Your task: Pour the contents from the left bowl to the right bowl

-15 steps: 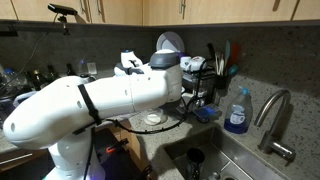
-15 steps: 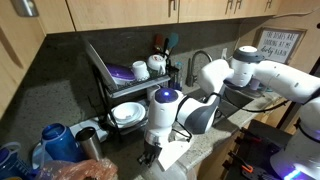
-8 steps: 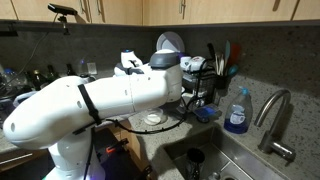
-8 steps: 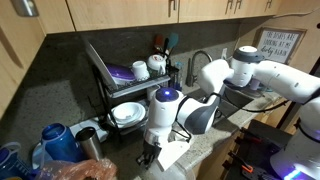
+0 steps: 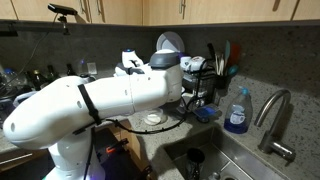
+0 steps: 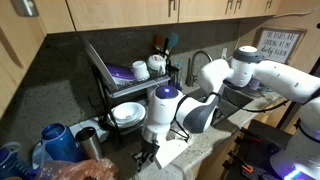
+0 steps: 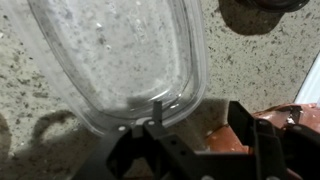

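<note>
Glass fills most of the wrist view: the right bowl (image 7: 115, 55) sits upright on the speckled counter (image 7: 260, 60), with its near rim right at the gripper (image 7: 198, 128). The 2 fingers (image 7: 243, 125) stand apart, 1 over the rim and 1 outside the bowl, and they pinch nothing. That placing suits a hold on the rim, the natural way to lift and tip so shallow a dish. Inside the bowl there are only scattered droplets or specks and no heap of anything; the stone shows through its base. In an exterior view the robot arm (image 5: 100, 100) hides the gripper. A pale dish (image 5: 152, 119) shows under the arm, perhaps the left bowl, perhaps this glass one.
</note>
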